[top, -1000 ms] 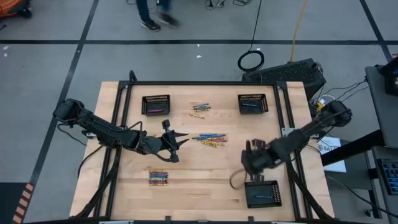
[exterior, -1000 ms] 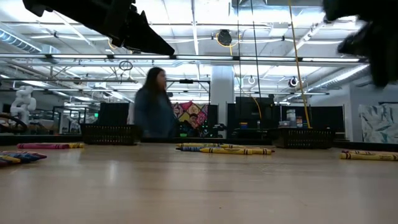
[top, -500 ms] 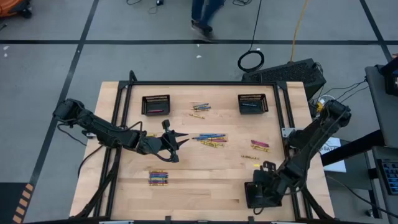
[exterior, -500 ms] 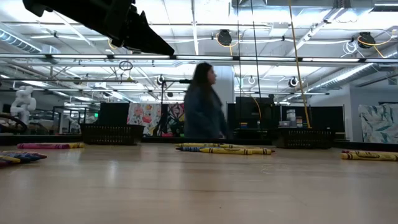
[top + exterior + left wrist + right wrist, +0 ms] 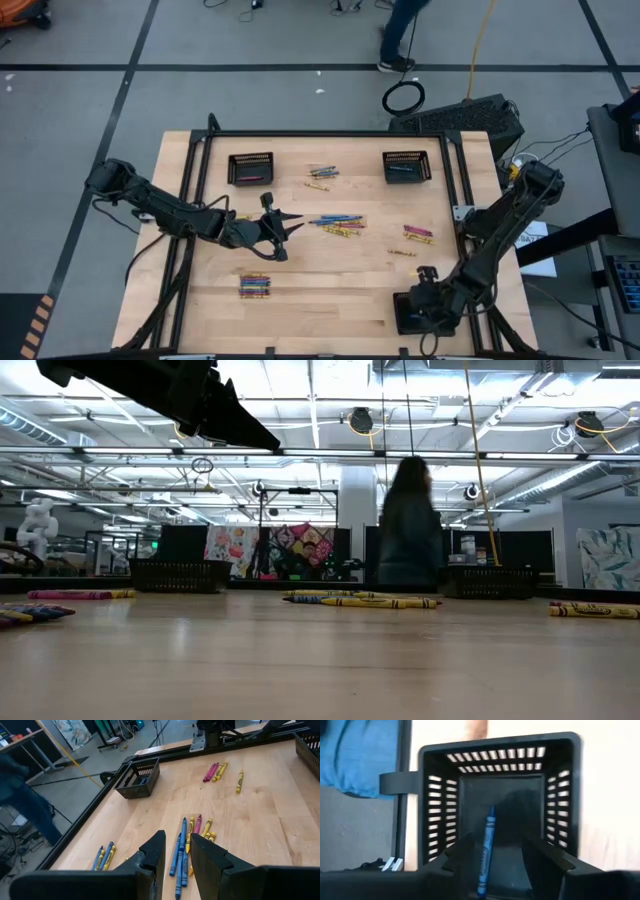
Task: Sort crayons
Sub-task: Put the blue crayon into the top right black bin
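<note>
Crayons lie in loose groups on the wooden table: a middle group (image 5: 335, 222), a far group (image 5: 320, 175), a right group (image 5: 417, 233) and a near-left bundle (image 5: 255, 287). My left gripper (image 5: 287, 224) hovers open just left of the middle group (image 5: 187, 845), with nothing between its fingers. My right gripper (image 5: 420, 303) hangs over the near-right black basket (image 5: 572, 795), pointing down into it. A blue crayon (image 5: 485, 851) shows inside that basket between the open fingers, with a gap on each side.
Two more black mesh baskets stand at the far left (image 5: 250, 167) and far right (image 5: 407, 166). A single yellow crayon (image 5: 403, 252) lies near the right group. A black frame rail (image 5: 460, 190) borders the table. A person (image 5: 407, 525) walks past beyond the far edge.
My right gripper has swung from near the table's middle right toward the near edge and down, and now stands over the near-right basket. The person beyond the table has walked toward the right. My left arm has kept still.
</note>
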